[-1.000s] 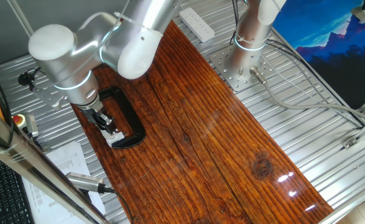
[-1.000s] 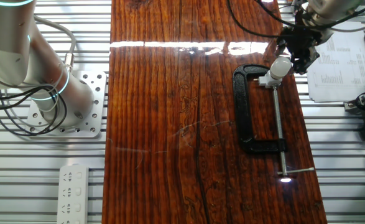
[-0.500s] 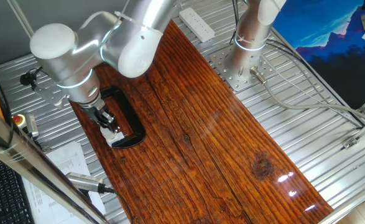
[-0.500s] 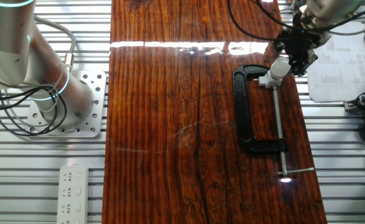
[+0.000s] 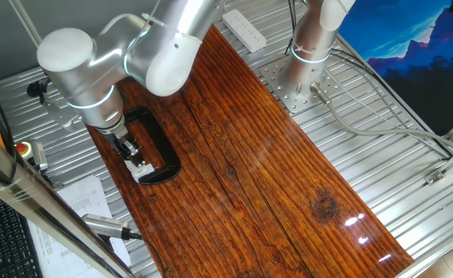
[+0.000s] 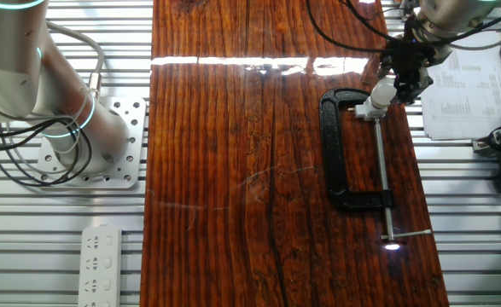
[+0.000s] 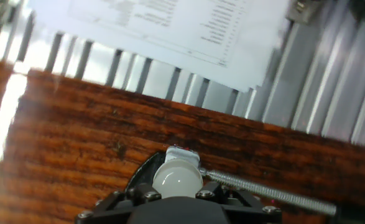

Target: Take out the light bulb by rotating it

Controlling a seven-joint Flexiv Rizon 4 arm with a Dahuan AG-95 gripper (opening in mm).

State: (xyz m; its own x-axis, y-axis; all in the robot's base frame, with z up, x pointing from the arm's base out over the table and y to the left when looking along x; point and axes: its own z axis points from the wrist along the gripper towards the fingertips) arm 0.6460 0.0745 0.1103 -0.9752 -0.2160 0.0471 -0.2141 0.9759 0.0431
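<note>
Bulb (image 7: 177, 176) sits just below the hand's (image 7: 176, 194) fingers.

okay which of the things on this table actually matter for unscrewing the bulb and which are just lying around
Part of the job:
light bulb
white socket block holding it
black C-clamp pinning the block
end effector at the bulb

Just lying about:
power strip
printed sheets
silver cylindrical tool

The light bulb (image 7: 177, 176) sits at the clamp (image 6: 344, 153) screw's end, under the hand (image 6: 401, 75), near the table (image 6: 250, 213) edge.
</note>
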